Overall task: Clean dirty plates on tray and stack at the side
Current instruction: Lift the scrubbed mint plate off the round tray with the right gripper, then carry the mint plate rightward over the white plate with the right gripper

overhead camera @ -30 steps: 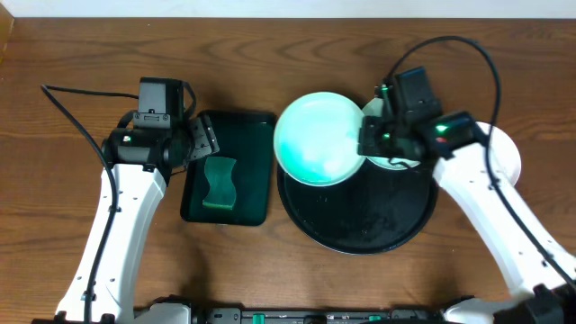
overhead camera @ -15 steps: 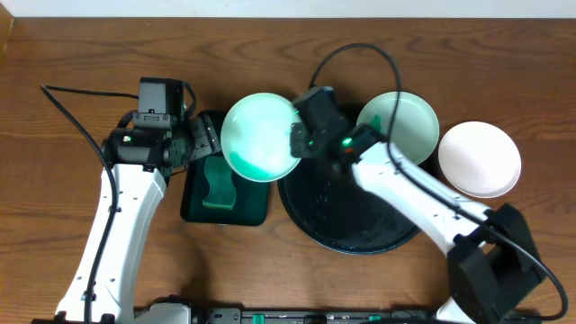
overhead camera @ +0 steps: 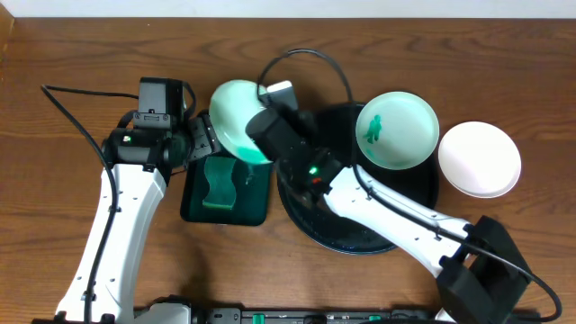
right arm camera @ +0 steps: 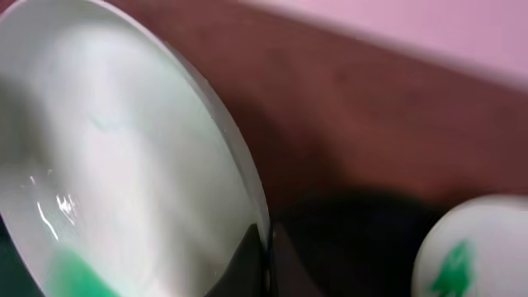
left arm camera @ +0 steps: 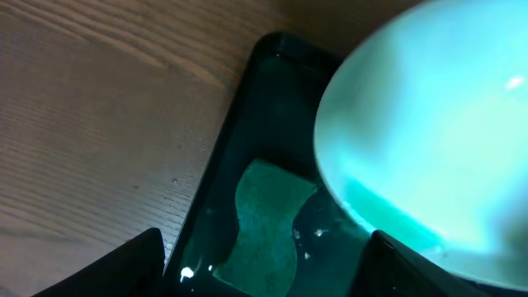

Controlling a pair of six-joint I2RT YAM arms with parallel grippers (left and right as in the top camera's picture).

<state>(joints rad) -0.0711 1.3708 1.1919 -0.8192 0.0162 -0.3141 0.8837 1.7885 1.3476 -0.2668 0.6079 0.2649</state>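
Right gripper (overhead camera: 259, 137) swung left off the large round glossy black tray (overhead camera: 360, 229). The pale mint round plate (overhead camera: 230, 110) came along, its rim clamped between the fingers, tilted over the dark green rectangular tray (overhead camera: 256, 198). Green sponge (overhead camera: 219, 184) sits below the fingers. Left gripper (overhead camera: 202, 140) is spread wide, empty, just left of that plate. Smeared mint plate (overhead camera: 400, 126) is well right of the fingers, at the black tray's edge.

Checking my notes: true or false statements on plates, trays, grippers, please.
The right gripper pinches the rim of a pale mint round plate: true.
A second mint plate on the glossy black round tray bears a green smear: true.
The held plate lies flat on that tray: false, it hangs tilted over the dark green rectangular tray.
The left gripper holds the green sponge: false, its jaws are open; the sponge lies in the green tray.
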